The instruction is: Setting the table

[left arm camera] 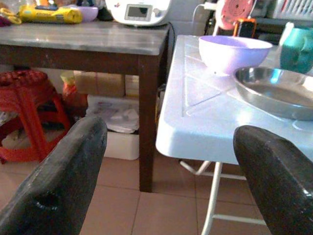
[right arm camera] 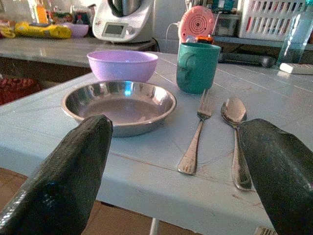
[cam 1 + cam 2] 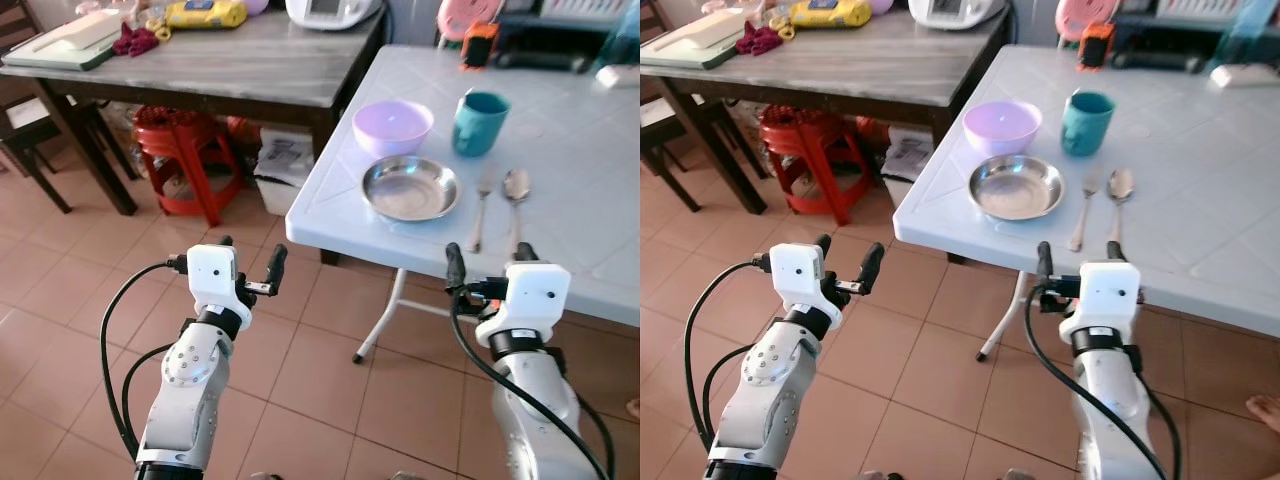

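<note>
1. Tableware sits near the front corner of the pale blue-white plastic folding table (image 3: 560,170), right of centre in the left eye view: a shallow round stainless-steel plate (image 3: 410,187), a lilac plastic bowl (image 3: 393,126) just behind it, and a teal mug (image 3: 479,123) to the bowl's right.
2. A steel fork (image 3: 481,205) and a steel spoon (image 3: 516,200) lie side by side just right of the plate, handles toward the table edge.
3. Lower left of the frame, the left gripper (image 3: 250,262) hangs over the tiled floor (image 3: 80,270), off the table's edge, black fingers spread apart and empty.
4. Lower right, the right gripper (image 3: 488,262) is at the table's front edge, below the fork and spoon, fingers parted, nothing between them.
5. Upper left stands a dark wooden table with a grey top (image 3: 220,60), a red plastic stool (image 3: 180,150) beneath it.
</note>
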You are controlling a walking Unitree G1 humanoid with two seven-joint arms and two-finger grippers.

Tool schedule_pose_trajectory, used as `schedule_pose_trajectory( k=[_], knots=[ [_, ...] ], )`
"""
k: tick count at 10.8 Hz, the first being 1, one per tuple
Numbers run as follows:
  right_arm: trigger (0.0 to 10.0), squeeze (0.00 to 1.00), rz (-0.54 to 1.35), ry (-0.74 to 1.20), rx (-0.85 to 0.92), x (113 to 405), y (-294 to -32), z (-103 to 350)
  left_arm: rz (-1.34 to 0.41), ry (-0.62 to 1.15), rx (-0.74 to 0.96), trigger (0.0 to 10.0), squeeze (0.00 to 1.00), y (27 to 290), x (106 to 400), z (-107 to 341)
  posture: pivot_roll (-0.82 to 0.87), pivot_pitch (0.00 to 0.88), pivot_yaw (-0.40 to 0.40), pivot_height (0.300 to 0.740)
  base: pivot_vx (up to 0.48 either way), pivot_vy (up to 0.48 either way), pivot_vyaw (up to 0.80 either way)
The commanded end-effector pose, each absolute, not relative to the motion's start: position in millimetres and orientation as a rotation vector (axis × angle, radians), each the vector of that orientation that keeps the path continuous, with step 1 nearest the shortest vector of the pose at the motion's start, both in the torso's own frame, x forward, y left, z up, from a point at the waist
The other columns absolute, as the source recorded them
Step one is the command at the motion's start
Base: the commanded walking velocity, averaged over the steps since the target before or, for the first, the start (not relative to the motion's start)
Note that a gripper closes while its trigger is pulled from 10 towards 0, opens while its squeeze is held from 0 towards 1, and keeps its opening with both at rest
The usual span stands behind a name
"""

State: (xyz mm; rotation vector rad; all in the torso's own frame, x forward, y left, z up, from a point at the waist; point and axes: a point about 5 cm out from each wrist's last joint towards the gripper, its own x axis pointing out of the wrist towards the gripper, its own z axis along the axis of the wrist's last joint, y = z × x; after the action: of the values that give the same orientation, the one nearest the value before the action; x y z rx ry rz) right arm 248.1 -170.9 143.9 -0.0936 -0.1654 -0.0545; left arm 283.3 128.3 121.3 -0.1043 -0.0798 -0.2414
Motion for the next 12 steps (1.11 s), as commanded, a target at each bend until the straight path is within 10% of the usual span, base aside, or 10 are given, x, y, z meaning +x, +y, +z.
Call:
schedule_pose_trajectory(
  k=[1,12],
  knots=[
    [10.0,0.00,-0.048,-0.164,-0.082,247.6,-168.4,143.9,-0.242,-0.085,-0.098,10.0,0.00,132.8,283.9,123.7,-0.06,0.115,0.082,0.740,0.000,0.000,0.00],
    [10.0,0.00,-0.048,-0.160,-0.080,246.8,-166.5,142.4,-0.305,-0.076,-0.117,10.0,0.00,125.6,280.9,121.6,-0.06,0.119,0.088,0.740,0.183,0.000,-0.17]
  ],
)
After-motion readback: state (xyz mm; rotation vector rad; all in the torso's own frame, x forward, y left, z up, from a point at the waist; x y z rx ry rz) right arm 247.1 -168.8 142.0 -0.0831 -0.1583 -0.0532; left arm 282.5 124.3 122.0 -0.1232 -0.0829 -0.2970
